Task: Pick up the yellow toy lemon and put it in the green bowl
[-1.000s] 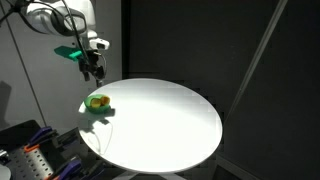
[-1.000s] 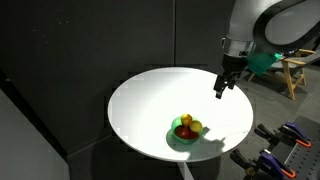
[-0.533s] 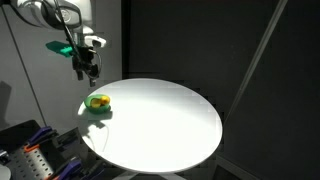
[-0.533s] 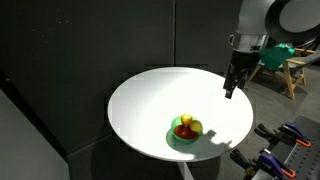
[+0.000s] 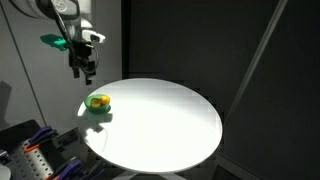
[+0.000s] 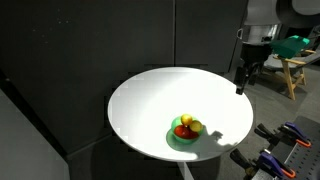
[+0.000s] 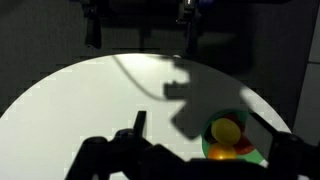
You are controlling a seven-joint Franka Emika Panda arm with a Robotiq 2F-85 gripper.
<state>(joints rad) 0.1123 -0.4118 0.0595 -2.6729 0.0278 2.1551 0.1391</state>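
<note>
Three toys in bowl [image 6: 183,142]: lemon [image 6: 196,126], orange toy and red toy [image 6: 184,131], touching. Bowl lies below gripper [image 6: 241,84], well apart. Gripper is released.

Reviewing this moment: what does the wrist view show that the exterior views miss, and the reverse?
Wrist view only: a close look down into the green bowl, where the yellow toy lemon lies against a red toy, and a dark shadow falls across the white table.
Exterior views only: the gripper raised near the table's edge, away from the bowl, the table's full round outline and the dark curtains behind it.
Shared: the lemon sits in the bowl on the white table.
</note>
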